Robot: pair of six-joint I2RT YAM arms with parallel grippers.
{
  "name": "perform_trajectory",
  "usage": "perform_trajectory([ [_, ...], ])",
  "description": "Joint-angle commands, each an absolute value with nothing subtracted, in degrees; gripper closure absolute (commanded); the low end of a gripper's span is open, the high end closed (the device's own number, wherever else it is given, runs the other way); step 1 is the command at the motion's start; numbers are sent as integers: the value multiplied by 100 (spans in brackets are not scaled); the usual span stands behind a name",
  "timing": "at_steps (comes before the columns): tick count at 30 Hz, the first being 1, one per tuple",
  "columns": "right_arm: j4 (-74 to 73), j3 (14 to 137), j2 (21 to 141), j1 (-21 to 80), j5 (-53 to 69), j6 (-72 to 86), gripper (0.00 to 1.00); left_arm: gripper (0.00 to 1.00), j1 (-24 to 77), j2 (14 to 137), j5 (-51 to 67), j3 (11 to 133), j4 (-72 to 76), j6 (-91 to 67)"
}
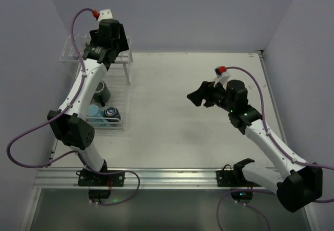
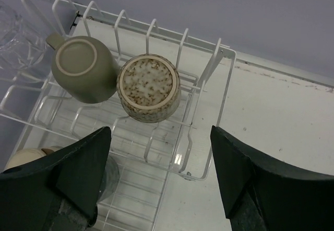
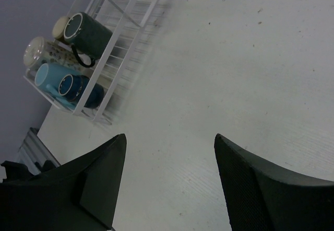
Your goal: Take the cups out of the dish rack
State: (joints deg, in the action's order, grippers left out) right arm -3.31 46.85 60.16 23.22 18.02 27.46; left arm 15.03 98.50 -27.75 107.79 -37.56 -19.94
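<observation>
Inverted speckled cup (image 2: 148,87) — base up, axis vertical — on dish rack (image 2: 216,64).

Dish rack (image 1: 125,66) on the table (image 1: 182,116), far left; on the rack's upper shelf, mug (image 2: 86,70) just beside cup (image 2: 150,89).

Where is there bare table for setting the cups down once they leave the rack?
The wide table stretch between the dish rack and the right hand is bare, as is the far right corner behind that hand. The rack itself is crowded: mugs fill its lower tray, two more sit under the left hand.
</observation>
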Motion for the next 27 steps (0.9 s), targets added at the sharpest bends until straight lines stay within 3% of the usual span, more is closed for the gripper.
perform_trajectory([
  [1, -35, 4641, 6012, 2329, 1978, 2812, 30, 20, 1336, 9967, -2971, 11083, -3841, -1995],
  [27, -35, 4667, 6319, 2408, 1969, 2751, 29, 21, 984, 10942, -3041, 11487, -3736, -1828],
])
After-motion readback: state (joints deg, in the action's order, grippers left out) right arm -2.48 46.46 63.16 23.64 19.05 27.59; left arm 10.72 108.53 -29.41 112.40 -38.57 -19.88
